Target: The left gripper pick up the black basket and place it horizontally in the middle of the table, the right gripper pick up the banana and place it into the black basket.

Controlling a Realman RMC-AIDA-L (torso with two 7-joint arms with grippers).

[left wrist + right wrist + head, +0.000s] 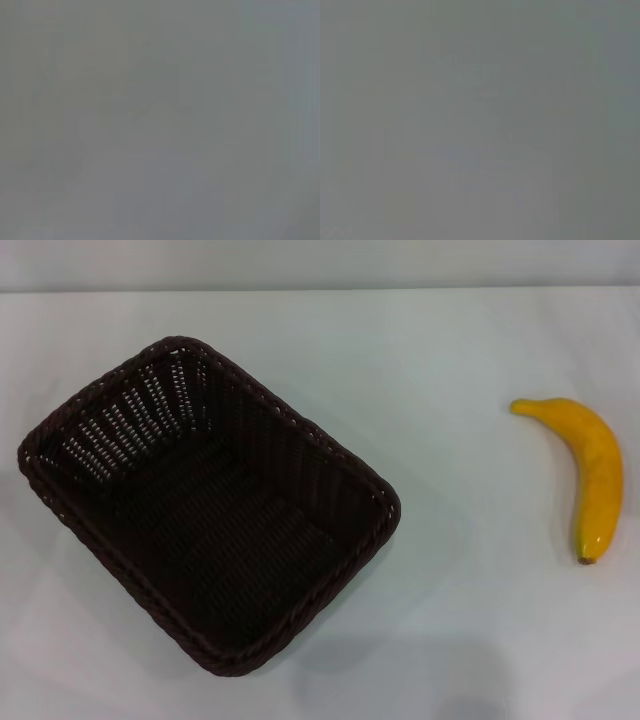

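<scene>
The black basket (205, 505) is a large dark woven wicker basket. It lies on the white table (460, 620) at the left of the head view, turned diagonally, and it is empty. The banana (590, 475) is yellow and curved, with a small dark tip toward me. It lies on the table at the far right, well apart from the basket. Neither gripper shows in the head view. Both wrist views show only plain grey.
The table's far edge (320, 290) runs across the top of the head view against a pale wall. Bare table lies between the basket and the banana.
</scene>
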